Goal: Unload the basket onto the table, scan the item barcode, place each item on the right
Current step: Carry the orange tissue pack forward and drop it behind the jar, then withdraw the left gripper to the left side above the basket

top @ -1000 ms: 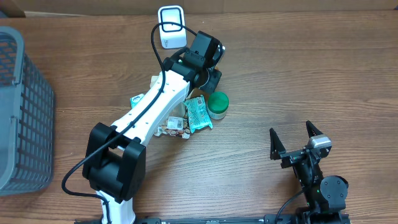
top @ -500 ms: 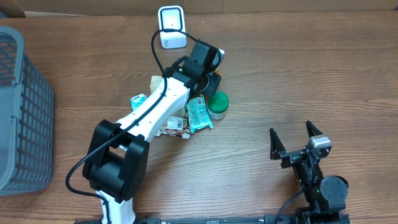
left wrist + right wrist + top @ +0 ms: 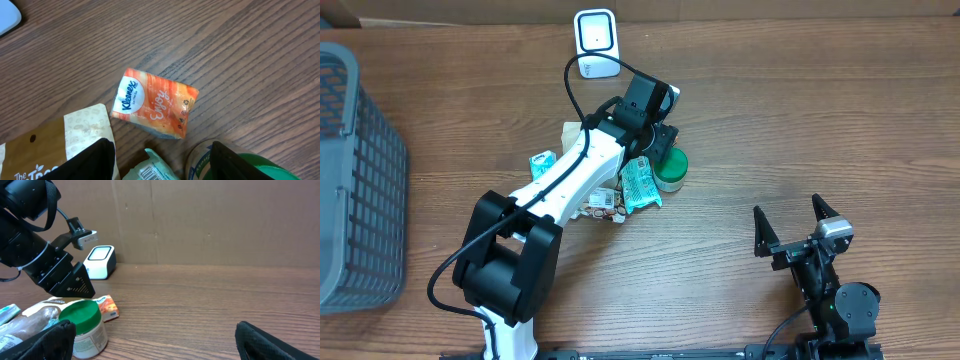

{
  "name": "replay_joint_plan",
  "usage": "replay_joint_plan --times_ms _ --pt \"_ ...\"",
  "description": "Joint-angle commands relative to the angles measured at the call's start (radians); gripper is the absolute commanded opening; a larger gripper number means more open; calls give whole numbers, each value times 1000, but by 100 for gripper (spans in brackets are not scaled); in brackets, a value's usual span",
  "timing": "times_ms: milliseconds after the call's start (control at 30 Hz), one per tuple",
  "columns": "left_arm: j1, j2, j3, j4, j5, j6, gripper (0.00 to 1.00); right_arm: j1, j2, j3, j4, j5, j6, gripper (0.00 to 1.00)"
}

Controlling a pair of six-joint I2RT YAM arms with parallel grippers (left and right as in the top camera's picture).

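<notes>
Opening, the left gripper (image 3: 160, 152) releases the tissue pack (image 3: 154, 103) onto the table (image 3: 250, 45), jaws now empty; its scan looks done.

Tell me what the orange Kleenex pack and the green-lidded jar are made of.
Kleenex pack: looks like thin plastic film, printed and slightly glossy, with soft crumpled corners. Green-lidded jar: probably plastic; smooth matte green lid, pale printed label around the body.

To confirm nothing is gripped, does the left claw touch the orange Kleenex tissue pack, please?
Apart: left wrist view shows wood between orange Kleenex tissue pack and left claw.
</notes>
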Motion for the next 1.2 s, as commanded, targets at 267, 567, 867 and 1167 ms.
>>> replay_joint_plan --times_ms 267,567,867,1167 --pt "14 -92 164 -271 2 -35 96 6 -8 -11 4 -3 5 100" --pt "182 -261 457 -668 2 -42 100 6 -8 -11 4 -3 5 100" --pt "465 -384 475 -792 2 -42 99 6 -8 -11 4 -3 5 100" --pt "678 -385 475 -886 2 -42 100 6 -8 -11 4 -3 5 100"
